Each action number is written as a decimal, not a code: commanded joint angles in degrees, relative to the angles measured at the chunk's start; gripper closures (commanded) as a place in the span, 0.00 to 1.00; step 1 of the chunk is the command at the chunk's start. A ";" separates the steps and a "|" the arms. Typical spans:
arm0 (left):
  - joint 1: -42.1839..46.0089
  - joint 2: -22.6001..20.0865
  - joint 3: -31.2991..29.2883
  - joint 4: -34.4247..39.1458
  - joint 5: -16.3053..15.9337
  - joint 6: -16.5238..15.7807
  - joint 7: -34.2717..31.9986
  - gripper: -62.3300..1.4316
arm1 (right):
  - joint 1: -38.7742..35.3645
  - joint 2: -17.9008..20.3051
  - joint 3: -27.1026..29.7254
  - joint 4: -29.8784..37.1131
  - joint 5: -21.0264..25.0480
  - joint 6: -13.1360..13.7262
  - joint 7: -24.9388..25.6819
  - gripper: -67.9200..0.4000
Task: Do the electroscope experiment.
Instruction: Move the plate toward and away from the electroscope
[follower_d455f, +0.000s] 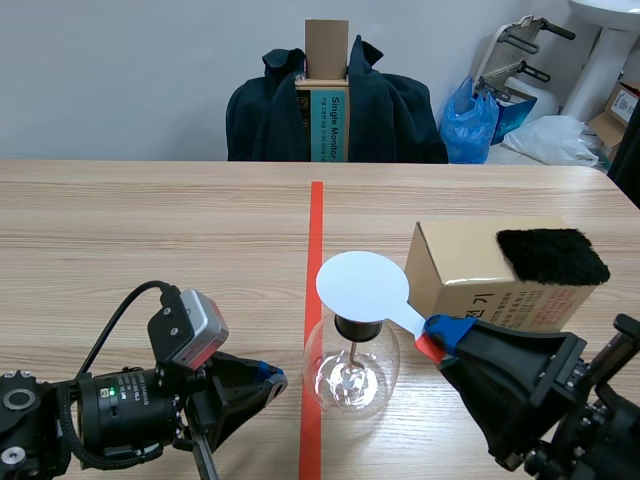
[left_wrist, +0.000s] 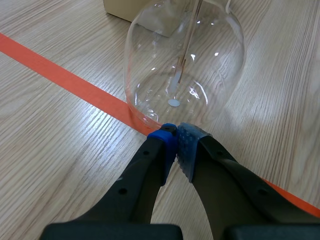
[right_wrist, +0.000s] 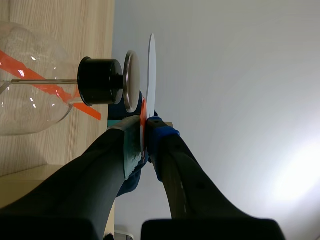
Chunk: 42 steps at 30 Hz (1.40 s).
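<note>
The electroscope is a clear glass flask (follower_d455f: 352, 368) with a black stopper (follower_d455f: 356, 328) and a metal rod inside, standing on the orange tape line. My right gripper (follower_d455f: 437, 340) is shut on the handle of a white round paddle (follower_d455f: 364, 283), holding its disc flat just over the flask's metal top plate (right_wrist: 131, 80). In the right wrist view the paddle (right_wrist: 151, 75) stands edge-on right beside that plate. My left gripper (follower_d455f: 276, 379) is shut on nothing, low on the table, its tips (left_wrist: 176, 134) right at the flask's base (left_wrist: 185, 65).
A cardboard box (follower_d455f: 490, 274) with a black fur pad (follower_d455f: 552, 254) on top stands right of the flask. Across the table a chair carries a dark jacket (follower_d455f: 400, 115) and a box. Bags and clutter lie at the back right.
</note>
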 joint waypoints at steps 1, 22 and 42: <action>-0.02 0.28 -0.55 0.92 -0.42 -0.33 -0.83 0.95 | 0.70 0.50 0.68 0.90 0.83 -0.42 0.39 0.98; -0.02 0.28 -0.55 0.92 -0.42 -0.33 -0.83 0.95 | 0.68 0.50 0.70 0.90 0.83 -0.44 -13.92 0.98; -0.02 0.28 -0.55 0.92 -0.42 -0.33 -0.83 0.95 | 0.68 0.66 0.70 0.90 0.81 -0.61 -25.03 0.98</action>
